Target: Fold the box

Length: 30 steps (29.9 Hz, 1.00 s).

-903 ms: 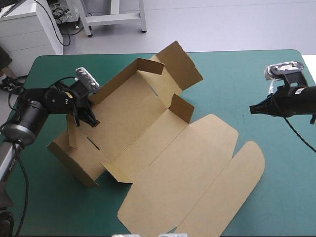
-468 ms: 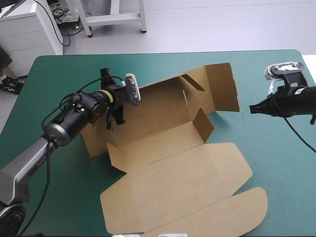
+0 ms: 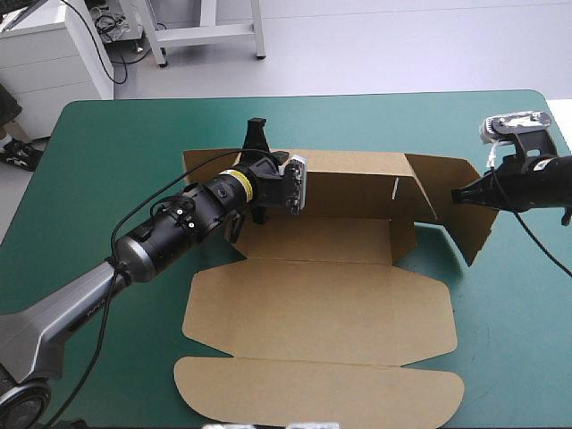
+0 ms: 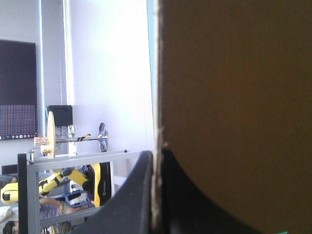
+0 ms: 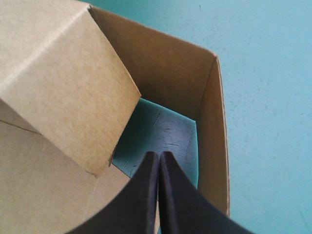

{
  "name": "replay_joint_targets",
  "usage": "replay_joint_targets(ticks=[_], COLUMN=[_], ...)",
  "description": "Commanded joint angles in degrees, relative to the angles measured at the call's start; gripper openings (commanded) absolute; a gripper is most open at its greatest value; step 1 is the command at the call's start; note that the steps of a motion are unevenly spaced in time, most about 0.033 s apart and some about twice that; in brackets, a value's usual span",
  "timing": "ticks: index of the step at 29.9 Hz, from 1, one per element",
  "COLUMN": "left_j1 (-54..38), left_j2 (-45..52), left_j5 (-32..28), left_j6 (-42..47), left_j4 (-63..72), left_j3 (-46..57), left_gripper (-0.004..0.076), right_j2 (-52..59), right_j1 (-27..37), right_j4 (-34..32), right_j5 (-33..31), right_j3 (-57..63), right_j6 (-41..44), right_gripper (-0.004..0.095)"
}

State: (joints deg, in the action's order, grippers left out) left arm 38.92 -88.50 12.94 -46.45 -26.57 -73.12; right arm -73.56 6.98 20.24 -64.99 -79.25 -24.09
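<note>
The brown box [image 3: 340,295] lies mid-table with its long back wall upright, the floor in front of it, and the lid and its flap flat toward the near edge. My left gripper [image 3: 259,156] is at the left part of that back wall. In the left wrist view the fingers [image 4: 156,153] are shut on the board's edge, and the brown board [image 4: 234,97] fills one side. My right gripper [image 3: 456,196] is shut with nothing in it. Its tip [image 5: 158,155] hangs over the pocket formed by the box's right end flaps [image 5: 63,87].
Bare teal-green cover [image 3: 116,152] surrounds the box on the left, far and right sides. The lid flap [image 3: 313,389] reaches close to the table's near edge. Teal-green cover [image 5: 263,73] also lies beyond the right end flap.
The left arm has swung right with the box, turning it until it sits square to the table with the back wall upright. The right end flap now reaches the right gripper, which stayed still.
</note>
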Motion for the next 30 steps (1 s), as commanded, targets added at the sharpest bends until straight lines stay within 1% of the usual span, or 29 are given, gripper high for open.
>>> replay_joint_targets(ticks=[1,7,12,14,16,20,23,25,27,30], left_j1=[1.32,2.49,2.52,2.52,2.63,4.20,5.77,6.59,7.51,9.34], left_j2=[2.46,2.46,2.46,2.04,1.33,-0.36,-0.60,-0.97,-1.81,-2.46], left_j5=[-4.44,-4.44,-4.44,-4.02,-2.35,3.73,4.24,5.96,9.47,15.04], left_j6=[0.34,0.97,6.15,9.58,14.60,29.85,43.62,51.99,61.51,73.03], left_j4=[-0.64,-0.64,-2.46,-6.15,-11.09,-27.65,-40.87,-49.75,-59.41,-70.20], left_j3=[-2.16,-2.16,-2.16,-2.16,-2.16,-2.04,-1.35,-1.26,-0.74,0.76], left_gripper=[-0.0008,-0.0008,-0.0008,-0.0008,-0.0008,-0.0008,-0.0008,-0.0008,-0.0008,-0.0008], right_j2=[1.28,1.28,1.28,1.28,1.28,1.28,1.28,1.28,1.28,1.28], right_j1=[0.44,0.44,0.44,0.44,0.44,0.44,0.44,0.44,0.44,0.44], right_j4=[0.98,1.38,1.67,1.56,1.56,1.56,1.65,1.65,1.65,1.65], right_j5=[2.31,1.60,-1.05,-2.44,-4.15,-5.97,-6.50,-6.50,-6.50,-6.50], right_j3=[-1.41,-2.77,-7.66,-9.93,-11.97,-13.57,-13.57,-13.57,-13.57,-13.57], right_j6=[0.60,3.21,4.77,5.84,6.20,6.64,6.92,7.30,7.68,7.82], right_gripper=[-0.0014,-0.0014,-0.0014,-0.0014,-0.0014,-0.0014,-0.0014,-0.0014,-0.0014,-0.0014])
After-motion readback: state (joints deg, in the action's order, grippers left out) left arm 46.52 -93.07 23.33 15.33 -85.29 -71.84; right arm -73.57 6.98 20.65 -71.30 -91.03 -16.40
